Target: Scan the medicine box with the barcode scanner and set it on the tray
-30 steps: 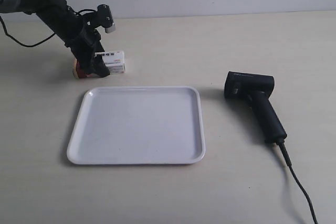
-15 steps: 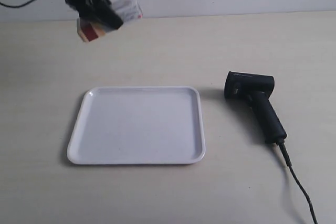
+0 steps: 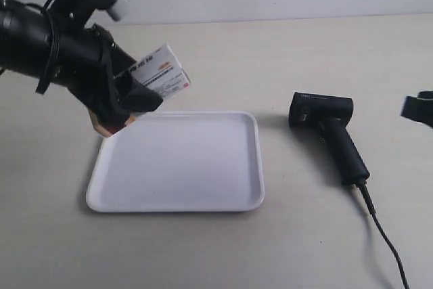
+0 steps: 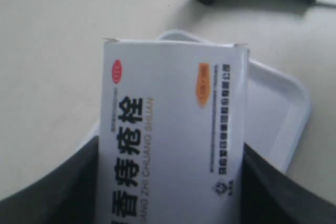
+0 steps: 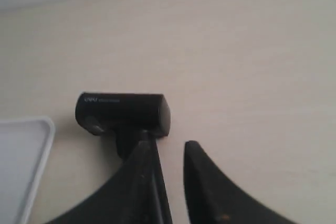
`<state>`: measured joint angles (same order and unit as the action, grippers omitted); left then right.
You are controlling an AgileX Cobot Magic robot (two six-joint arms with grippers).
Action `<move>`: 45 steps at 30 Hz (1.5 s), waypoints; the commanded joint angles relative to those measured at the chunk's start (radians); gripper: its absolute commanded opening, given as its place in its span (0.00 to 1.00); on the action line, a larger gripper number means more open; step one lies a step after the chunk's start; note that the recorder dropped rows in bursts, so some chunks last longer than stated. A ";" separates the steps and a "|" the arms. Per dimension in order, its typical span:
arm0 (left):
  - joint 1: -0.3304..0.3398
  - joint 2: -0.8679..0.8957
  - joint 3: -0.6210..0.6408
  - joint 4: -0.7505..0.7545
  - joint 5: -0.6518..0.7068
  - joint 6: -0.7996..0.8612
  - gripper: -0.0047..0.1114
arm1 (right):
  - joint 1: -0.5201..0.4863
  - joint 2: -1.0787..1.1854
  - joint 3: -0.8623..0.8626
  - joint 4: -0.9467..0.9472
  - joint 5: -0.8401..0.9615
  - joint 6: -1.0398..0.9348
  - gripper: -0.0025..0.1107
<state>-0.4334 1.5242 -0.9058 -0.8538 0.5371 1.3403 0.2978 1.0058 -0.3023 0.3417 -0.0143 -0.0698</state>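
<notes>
Raised since the earlier frame, the box (image 3: 160, 73) is hanging clamped in the left jaws over the tray (image 3: 177, 201) corner, risking slippage, while right jaws, parted, are nearing the scanner (image 5: 123, 113).

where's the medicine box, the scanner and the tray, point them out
medicine box (image 4: 173, 129): left wrist view, middle of its printed white face
barcode scanner (image 3: 322, 110): exterior view, on its blocky head
tray (image 3: 179, 164): exterior view, bare middle of its floor

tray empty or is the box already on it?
Empty. The tray shows only bare white surface; the box is held tilted in the left gripper, above the tray's far corner.
</notes>
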 commanded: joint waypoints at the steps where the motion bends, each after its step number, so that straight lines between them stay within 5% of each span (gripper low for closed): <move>1: -0.007 0.004 0.084 -0.025 -0.152 0.035 0.05 | 0.061 0.312 -0.117 -0.006 -0.062 -0.017 0.48; 3: -0.007 0.034 0.091 -0.030 -0.221 0.037 0.05 | 0.105 0.501 -0.224 -0.038 -0.023 -0.027 0.68; 5: -0.007 0.056 0.091 -0.030 -0.230 0.043 0.05 | 0.134 0.601 -0.288 -0.067 -0.016 -0.042 0.75; 20: -0.007 0.077 0.091 -0.032 -0.250 0.050 0.05 | 0.126 0.776 -0.364 -0.116 -0.042 -0.044 0.75; 25: -0.007 0.077 0.091 -0.032 -0.255 0.050 0.05 | 0.090 0.791 -0.364 -0.116 -0.042 -0.044 0.63; 32: -0.007 0.077 0.091 -0.032 -0.256 0.050 0.05 | 0.090 0.791 -0.364 -0.116 -0.063 -0.044 0.30; 36: -0.007 0.137 0.081 -0.042 -0.258 0.111 0.05 | 0.090 0.697 -0.364 -0.117 0.054 -0.099 0.02; 40: -0.007 0.218 0.024 -0.040 -0.118 0.220 0.05 | 0.167 0.595 -0.364 -0.139 0.150 -0.129 0.02; 45: -0.007 0.223 0.021 -0.018 -0.102 0.362 0.05 | 0.250 0.590 -0.364 -0.147 0.156 -0.140 0.02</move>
<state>-0.4361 1.7455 -0.8779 -0.9027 0.4123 1.5946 0.5270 1.6078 -0.6580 0.2067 0.1505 -0.1984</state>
